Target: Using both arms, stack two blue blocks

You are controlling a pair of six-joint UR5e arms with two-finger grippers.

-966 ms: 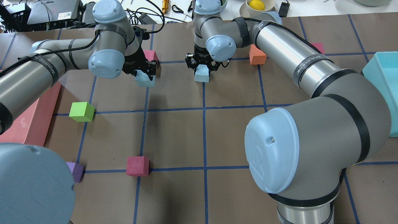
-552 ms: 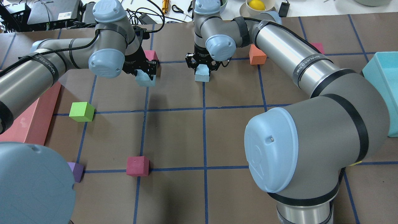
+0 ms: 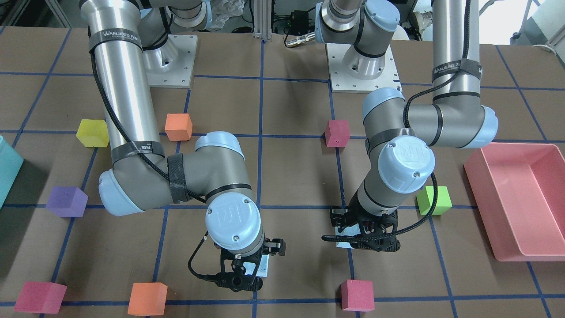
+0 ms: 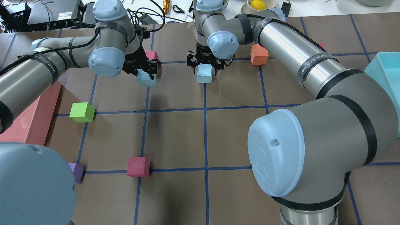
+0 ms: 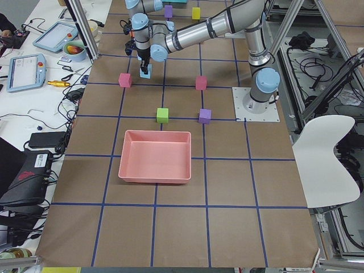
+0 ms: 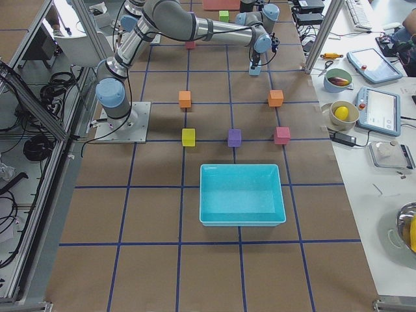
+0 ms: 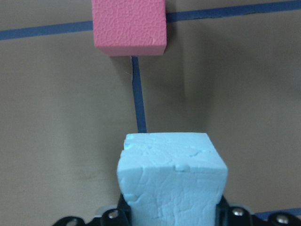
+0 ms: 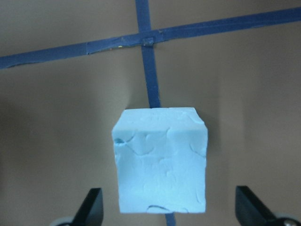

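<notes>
we pinch one blue block [image 4: 146, 80] in the left gripper [image 4: 145, 72] near the pink cube [image 4: 152, 55]; right gripper [image 4: 204, 65] spread wide above the other block [image 4: 204, 75], farther from that cube.

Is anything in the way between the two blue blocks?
No, nothing visible. Only bare table lies between the held blue block in the left gripper and the other blue block below the right gripper. The pink cube sits off that path.

Two blue blocks [image 4: 145, 79] [image 4: 204, 75], three magenta cubes [image 3: 337, 132] [image 3: 357, 295] [image 3: 39, 297], two orange cubes [image 3: 178, 126] [image 3: 148, 298], two purple cubes [image 3: 67, 201] [image 4: 76, 172], a yellow cube [image 3: 92, 132], a green cube [image 3: 435, 199] and two bins [image 3: 507, 198] [image 4: 384, 72] are counted
</notes>
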